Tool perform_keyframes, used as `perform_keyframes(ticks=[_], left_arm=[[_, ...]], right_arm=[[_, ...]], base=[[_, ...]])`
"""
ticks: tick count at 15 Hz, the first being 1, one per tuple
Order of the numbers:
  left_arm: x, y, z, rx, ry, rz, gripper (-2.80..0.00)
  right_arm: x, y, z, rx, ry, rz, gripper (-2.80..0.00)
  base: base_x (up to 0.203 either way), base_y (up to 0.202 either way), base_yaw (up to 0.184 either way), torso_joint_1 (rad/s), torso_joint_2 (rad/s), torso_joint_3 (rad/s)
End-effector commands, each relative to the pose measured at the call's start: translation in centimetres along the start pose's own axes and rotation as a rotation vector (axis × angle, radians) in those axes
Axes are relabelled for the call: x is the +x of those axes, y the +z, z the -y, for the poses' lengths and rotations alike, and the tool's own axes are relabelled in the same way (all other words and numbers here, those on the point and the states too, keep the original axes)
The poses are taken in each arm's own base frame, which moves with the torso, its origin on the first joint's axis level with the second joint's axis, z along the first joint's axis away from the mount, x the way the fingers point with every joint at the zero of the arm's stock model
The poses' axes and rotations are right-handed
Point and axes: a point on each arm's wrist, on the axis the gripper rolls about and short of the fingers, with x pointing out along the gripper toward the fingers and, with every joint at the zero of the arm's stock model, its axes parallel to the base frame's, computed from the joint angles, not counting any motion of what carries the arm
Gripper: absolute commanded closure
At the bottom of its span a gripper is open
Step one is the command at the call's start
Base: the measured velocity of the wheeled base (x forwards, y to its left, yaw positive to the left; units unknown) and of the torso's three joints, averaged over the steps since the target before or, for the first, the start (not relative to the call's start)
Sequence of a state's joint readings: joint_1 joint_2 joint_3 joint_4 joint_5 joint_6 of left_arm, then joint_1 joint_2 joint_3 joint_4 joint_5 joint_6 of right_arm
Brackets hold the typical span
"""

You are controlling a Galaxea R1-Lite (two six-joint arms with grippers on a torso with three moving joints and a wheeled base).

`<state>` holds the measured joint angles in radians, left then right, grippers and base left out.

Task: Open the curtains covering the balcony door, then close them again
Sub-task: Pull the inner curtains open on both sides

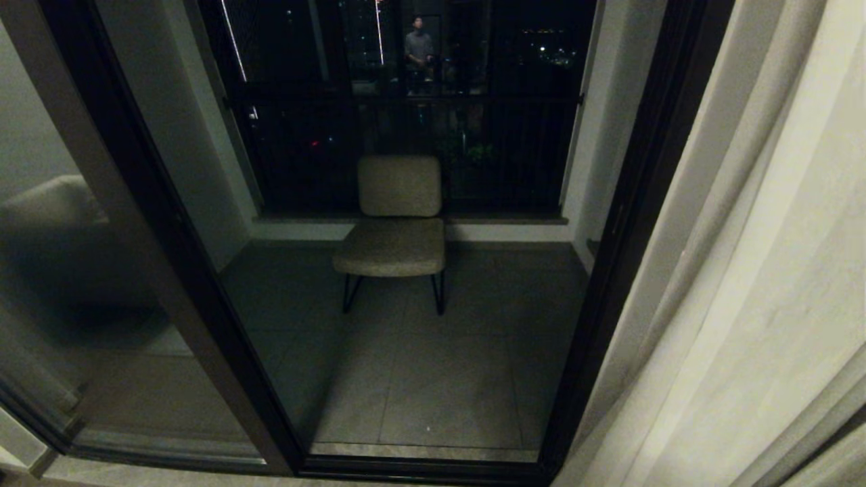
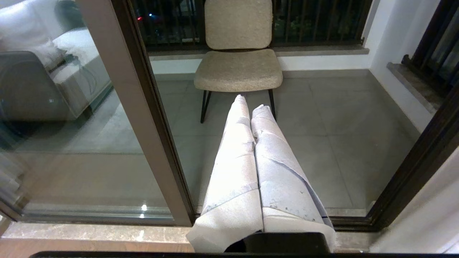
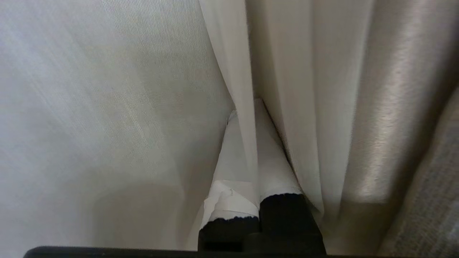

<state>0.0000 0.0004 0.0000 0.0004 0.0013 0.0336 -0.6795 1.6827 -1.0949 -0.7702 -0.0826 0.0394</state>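
Observation:
The curtains (image 1: 778, 270) hang gathered at the right in cream pleats, leaving the balcony door (image 1: 629, 237) uncovered. Its dark frame stands around an open gap, with a glass pane (image 1: 67, 270) at the left. My right gripper (image 3: 245, 109) is out of the head view, deep among the curtain folds (image 3: 322, 107). Its white-wrapped fingers are shut, with a thin sheer fold running down between them. My left gripper (image 2: 251, 102) is low before the doorway, shut and empty, pointing towards the balcony.
A beige padded chair (image 1: 396, 223) on thin black legs stands on the tiled balcony floor (image 1: 440, 379). Behind it runs a black railing (image 1: 406, 101), and a person (image 1: 418, 47) shows small and dim in the dark beyond it. A stone sill (image 2: 89, 233) lies along the door track.

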Motion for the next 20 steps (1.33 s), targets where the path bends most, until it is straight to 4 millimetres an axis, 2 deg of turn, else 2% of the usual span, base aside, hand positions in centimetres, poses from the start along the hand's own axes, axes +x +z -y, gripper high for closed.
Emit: perform_keyframes(ticks=[1,7,11,14,19,20], left_arm=[[0.0,0.0,0.0,0.000,0.000,0.000,0.00],[0.0,0.0,0.0,0.000,0.000,0.001,0.00],[0.0,0.0,0.0,0.000,0.000,0.000,0.00],[0.0,0.0,0.0,0.000,0.000,0.001,0.00],[0.0,0.0,0.0,0.000,0.000,0.001,0.00],[0.0,0.0,0.0,0.000,0.000,0.001,0.00]], right_arm=[[0.5,-0.4,0.6,-0.005,-0.020,0.001,0.00],[-1.1,1.3,0.5,-0.022,0.019,0.031,0.00],[-4.2,2.3,0.4,-0.032,0.136,0.044,0.00],[-5.9,1.8,0.4,-0.032,0.195,0.023,0.00],[-6.0,1.7,0.4,-0.032,0.198,0.014,0.00],[-6.1,1.8,0.4,-0.032,0.198,0.017,-2.80]], base=[[0.000,0.000,0.000,0.000,0.00,0.000],[0.000,0.000,0.000,0.000,0.00,0.000],[0.000,0.000,0.000,0.000,0.00,0.000],[0.000,0.000,0.000,0.000,0.00,0.000],[0.000,0.000,0.000,0.000,0.00,0.000],[0.000,0.000,0.000,0.000,0.00,0.000]])
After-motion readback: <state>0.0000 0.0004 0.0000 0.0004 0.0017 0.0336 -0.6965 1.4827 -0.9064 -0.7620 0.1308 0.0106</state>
